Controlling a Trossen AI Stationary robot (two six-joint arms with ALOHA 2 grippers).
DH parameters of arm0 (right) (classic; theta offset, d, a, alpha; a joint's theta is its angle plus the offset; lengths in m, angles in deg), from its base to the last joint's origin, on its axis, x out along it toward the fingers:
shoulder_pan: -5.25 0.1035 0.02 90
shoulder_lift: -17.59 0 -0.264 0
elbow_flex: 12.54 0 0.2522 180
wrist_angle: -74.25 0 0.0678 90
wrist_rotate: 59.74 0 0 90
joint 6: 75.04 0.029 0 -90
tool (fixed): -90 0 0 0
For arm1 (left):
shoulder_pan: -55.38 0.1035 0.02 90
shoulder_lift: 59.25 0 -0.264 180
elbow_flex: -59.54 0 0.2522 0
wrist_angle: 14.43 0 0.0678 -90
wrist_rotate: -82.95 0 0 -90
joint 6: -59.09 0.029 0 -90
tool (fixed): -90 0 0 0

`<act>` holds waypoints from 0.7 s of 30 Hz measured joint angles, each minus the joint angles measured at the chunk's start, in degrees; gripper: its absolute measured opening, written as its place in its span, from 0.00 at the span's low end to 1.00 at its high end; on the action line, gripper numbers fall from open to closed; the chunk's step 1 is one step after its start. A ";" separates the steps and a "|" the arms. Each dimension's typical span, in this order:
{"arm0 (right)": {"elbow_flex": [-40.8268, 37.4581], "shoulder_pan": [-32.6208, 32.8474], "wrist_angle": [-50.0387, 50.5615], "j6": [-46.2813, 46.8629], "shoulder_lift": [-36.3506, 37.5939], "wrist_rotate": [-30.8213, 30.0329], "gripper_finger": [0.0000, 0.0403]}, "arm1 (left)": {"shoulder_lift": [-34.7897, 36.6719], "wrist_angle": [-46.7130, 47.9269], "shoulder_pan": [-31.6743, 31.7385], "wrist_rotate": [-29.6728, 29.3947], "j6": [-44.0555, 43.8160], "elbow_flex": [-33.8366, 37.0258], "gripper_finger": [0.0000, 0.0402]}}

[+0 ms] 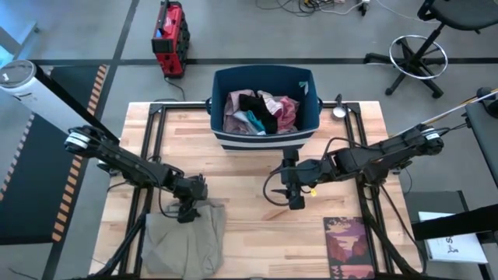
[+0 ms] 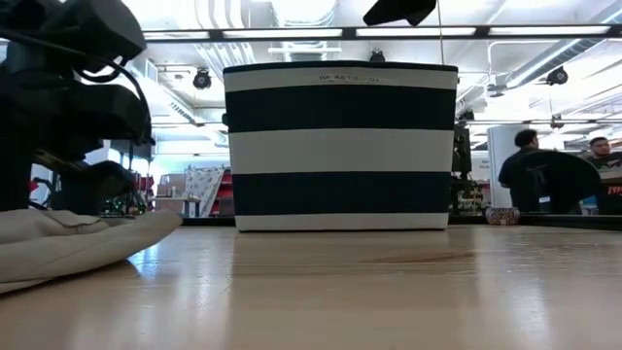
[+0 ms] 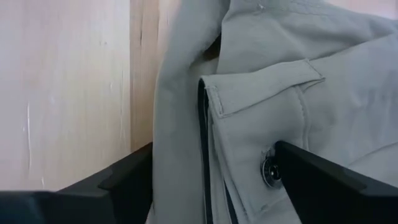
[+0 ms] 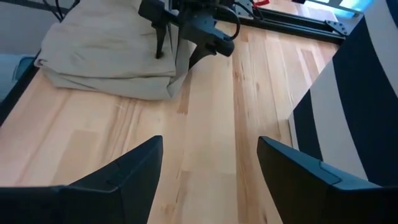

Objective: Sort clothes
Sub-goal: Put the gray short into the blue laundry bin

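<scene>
Khaki-olive trousers (image 1: 183,241) lie bunched at the table's near left; they also show in the low view (image 2: 58,243) and the right wrist view (image 4: 106,56). My left gripper (image 1: 189,208) is open, pointing down over their far edge, its fingers on either side of the waistband with a metal button (image 3: 268,171). My right gripper (image 1: 296,204) is open and empty above bare table at the middle (image 4: 211,168). Pink, black, teal and maroon clothes (image 1: 261,113) lie piled in the navy striped bin (image 1: 261,140). My left gripper comes from above with one finger (image 3: 124,183) beside the trousers' folded edge and the other (image 3: 323,186) over the waistband (image 3: 249,99) by the button. I cannot tell whether the fingers touch the cloth. The trousers lie on the table.
The bin (image 2: 340,146) stands at the table's far middle. A dark red patterned booklet (image 1: 350,243) lies flat at the near right. A small round silver thing (image 1: 339,110) sits right of the bin. Bare wood lies between the two grippers.
</scene>
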 joint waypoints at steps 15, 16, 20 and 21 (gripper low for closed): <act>-0.23 0.37 -0.19 -0.34 0.00 -0.17 0.53 | -1.28 -2.72 -0.11 -7.41 -2.10 -1.67 0.04; -0.23 0.37 -0.15 -0.46 0.00 -0.17 0.53 | -0.68 -1.57 -0.07 -7.80 -1.75 -2.43 0.04; -0.26 0.37 0.58 -0.51 0.00 -0.17 0.51 | 2.66 6.75 -0.06 -10.27 1.53 -8.59 0.01; -0.25 0.39 0.85 -0.52 0.00 -0.17 0.51 | 3.27 10.22 -0.06 -11.56 2.37 -10.51 0.01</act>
